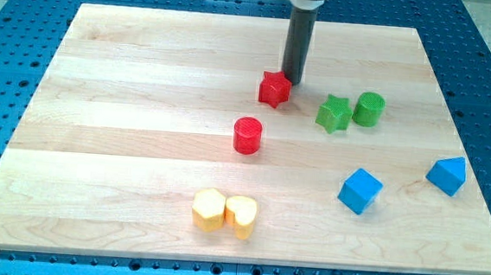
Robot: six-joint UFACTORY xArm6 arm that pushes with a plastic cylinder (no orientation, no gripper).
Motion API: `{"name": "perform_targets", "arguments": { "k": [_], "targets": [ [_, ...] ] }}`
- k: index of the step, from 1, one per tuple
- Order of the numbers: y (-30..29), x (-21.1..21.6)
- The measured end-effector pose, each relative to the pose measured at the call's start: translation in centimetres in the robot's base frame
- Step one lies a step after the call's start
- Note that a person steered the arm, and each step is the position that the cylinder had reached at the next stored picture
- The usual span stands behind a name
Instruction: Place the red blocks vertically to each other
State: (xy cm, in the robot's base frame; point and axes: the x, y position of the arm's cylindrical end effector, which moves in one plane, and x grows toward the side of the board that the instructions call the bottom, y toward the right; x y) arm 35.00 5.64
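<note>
A red star block lies on the wooden board just above the view's centre. A red cylinder stands below it and slightly to the left, with a small gap between them. My tip is at the star's upper right edge, touching or nearly touching it. The dark rod rises from there to the view's top.
A green star and a green cylinder sit together right of the red star. Two blue blocks lie at the lower right. A yellow hexagon and a yellow heart touch near the bottom edge.
</note>
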Motion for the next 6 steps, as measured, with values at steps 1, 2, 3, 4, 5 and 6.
{"name": "perform_targets", "arguments": {
  "k": [1, 2, 3, 4, 5, 6],
  "targets": [
    [-0.7, 1.1],
    [-0.7, 1.1],
    [-0.9, 1.1],
    [-3.0, 1.1],
    [-4.6, 1.1],
    [-4.4, 1.1]
  ]
}}
